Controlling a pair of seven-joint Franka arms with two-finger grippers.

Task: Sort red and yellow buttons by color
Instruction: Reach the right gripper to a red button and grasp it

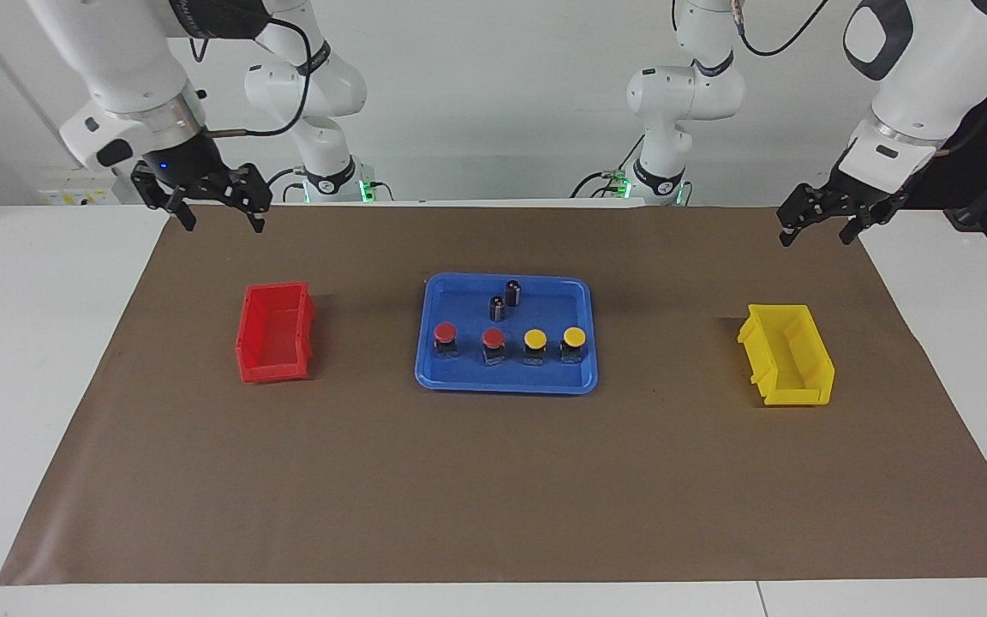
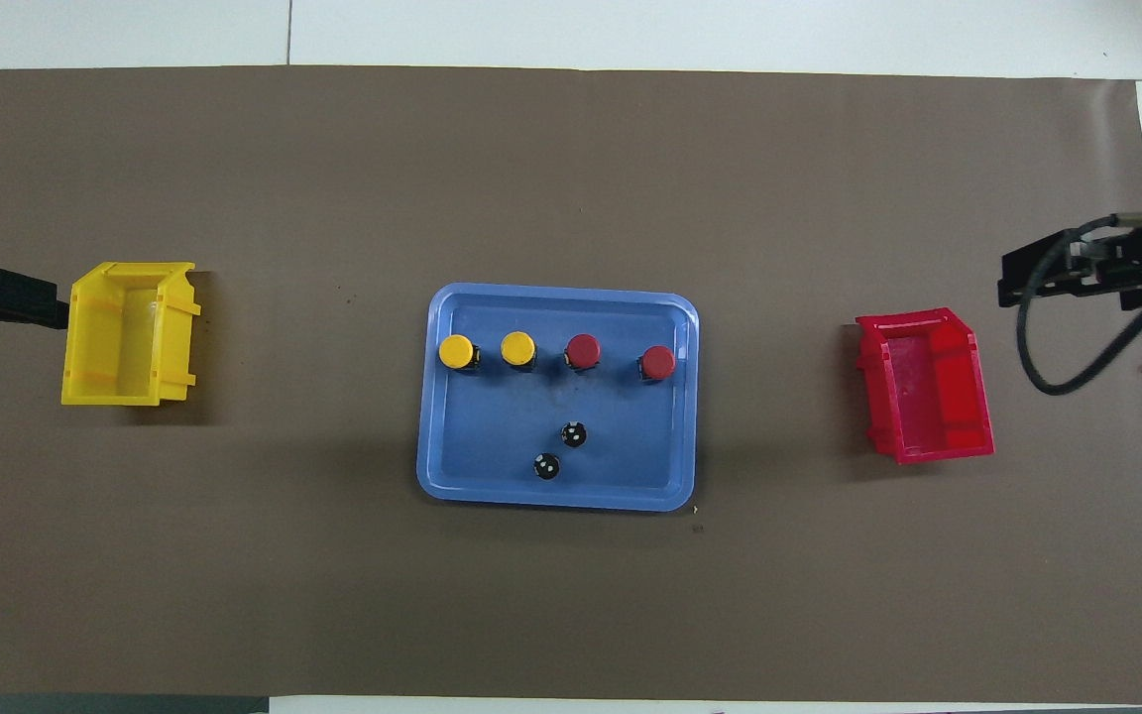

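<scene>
Two red buttons (image 1: 445,332) (image 1: 493,338) and two yellow buttons (image 1: 535,338) (image 1: 574,336) stand in a row in the blue tray (image 1: 506,384). From overhead the yellow ones (image 2: 457,351) (image 2: 518,348) sit toward the left arm's end of the row and the red ones (image 2: 583,349) (image 2: 657,361) toward the right arm's. My right gripper (image 1: 222,225) is open and empty, up over the mat's edge near the red bin (image 1: 275,370). My left gripper (image 1: 815,239) is open and empty, up near the yellow bin (image 1: 793,396), and waits.
Two dark capless cylinders (image 1: 513,292) (image 1: 497,308) stand in the tray, nearer to the robots than the buttons. The red bin (image 2: 938,451) and the yellow bin (image 2: 110,397) lie on the brown mat (image 2: 571,615) at either end of the tray (image 2: 556,501).
</scene>
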